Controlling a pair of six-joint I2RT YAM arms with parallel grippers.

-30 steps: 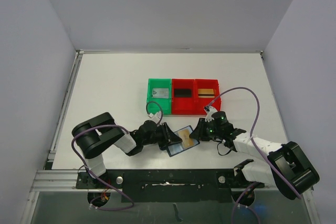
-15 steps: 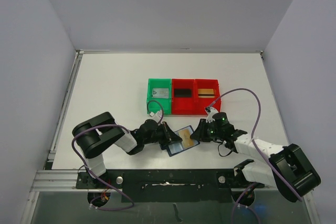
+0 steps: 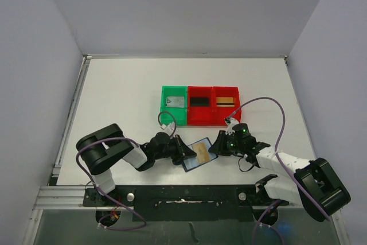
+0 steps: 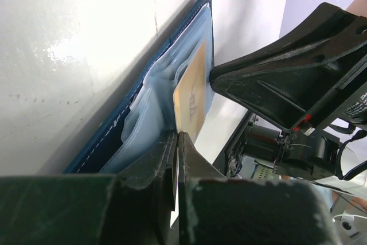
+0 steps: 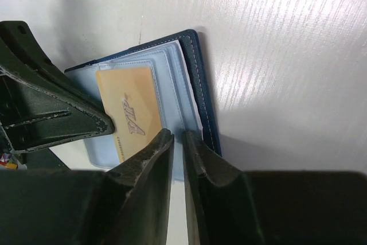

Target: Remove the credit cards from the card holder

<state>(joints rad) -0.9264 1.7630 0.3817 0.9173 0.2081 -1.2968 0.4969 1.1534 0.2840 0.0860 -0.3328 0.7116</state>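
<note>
The navy card holder (image 3: 194, 162) lies open near the table's front edge, its pale clear pockets facing up. A gold card (image 3: 201, 152) marked VIP sits in a pocket, partly out. My left gripper (image 3: 186, 154) is at the holder's left side. In the left wrist view it (image 4: 176, 137) is shut on the gold card's (image 4: 192, 98) near edge. My right gripper (image 3: 216, 147) is at the holder's right side. In the right wrist view it (image 5: 178, 137) is shut on a pale pocket edge of the holder (image 5: 200, 84), beside the card (image 5: 129, 107).
Behind the holder stand a green tray (image 3: 164, 107) with a silver-grey card (image 3: 175, 101), a red tray (image 3: 200, 116) with a black card (image 3: 200, 101), and a red tray (image 3: 236, 104) with a gold-orange card (image 3: 226, 100). Grey walls enclose the table.
My left gripper has shifted slightly left and toward the near edge, and the holder's left side has followed it a little. The right gripper has barely moved.
</note>
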